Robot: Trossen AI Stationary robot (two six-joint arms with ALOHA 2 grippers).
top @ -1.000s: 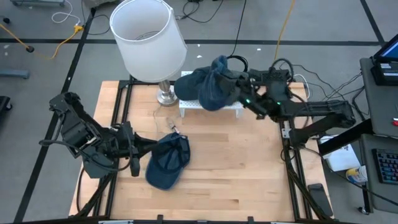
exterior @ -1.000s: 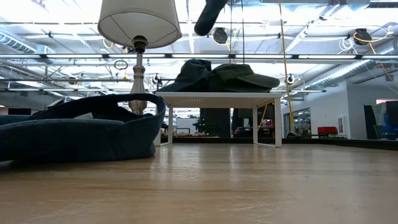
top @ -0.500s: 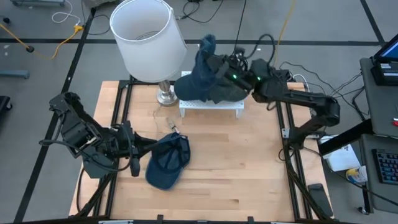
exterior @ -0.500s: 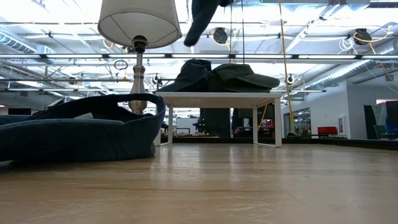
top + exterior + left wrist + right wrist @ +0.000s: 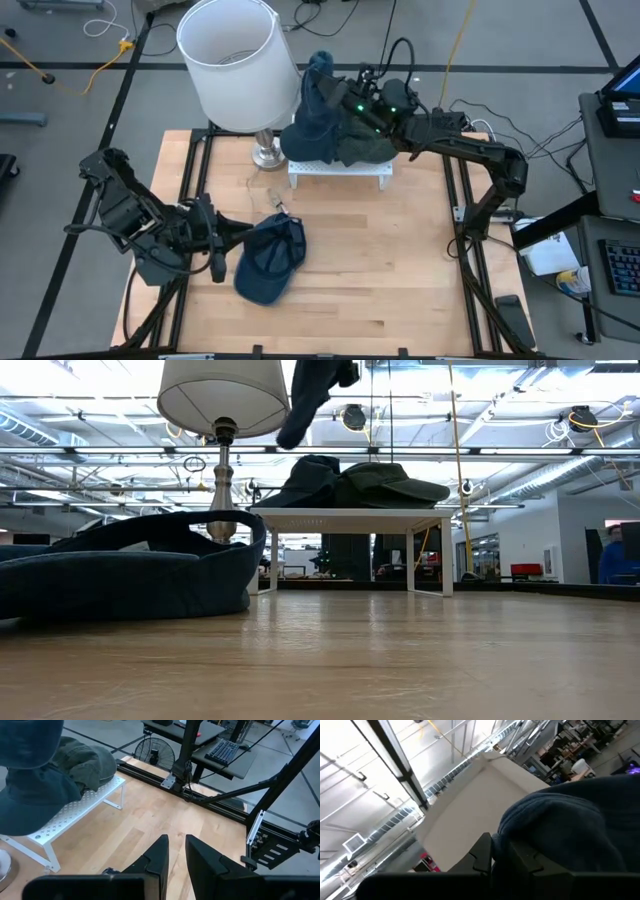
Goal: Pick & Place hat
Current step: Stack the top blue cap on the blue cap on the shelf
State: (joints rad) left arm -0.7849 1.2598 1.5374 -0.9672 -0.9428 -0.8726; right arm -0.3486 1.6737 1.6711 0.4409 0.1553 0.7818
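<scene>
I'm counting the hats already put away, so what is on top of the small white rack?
Two hats lie on the white rack: a dark blue hat and an olive green hat beside it. The right gripper holds a third blue hat above them. Anything beneath the two is covered.

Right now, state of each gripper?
Left gripper: slightly open, empty, raised over the table.
Right gripper: shut on the blue hat, raised beside the lamp.

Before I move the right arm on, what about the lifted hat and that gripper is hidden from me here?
- High view: right gripper fingertips, buried in the lifted hat.
- Low view: hat's top, cut by the frame edge.
- Right wrist view: hat cloth fills the lower right, hiding the hat's far side.
</scene>
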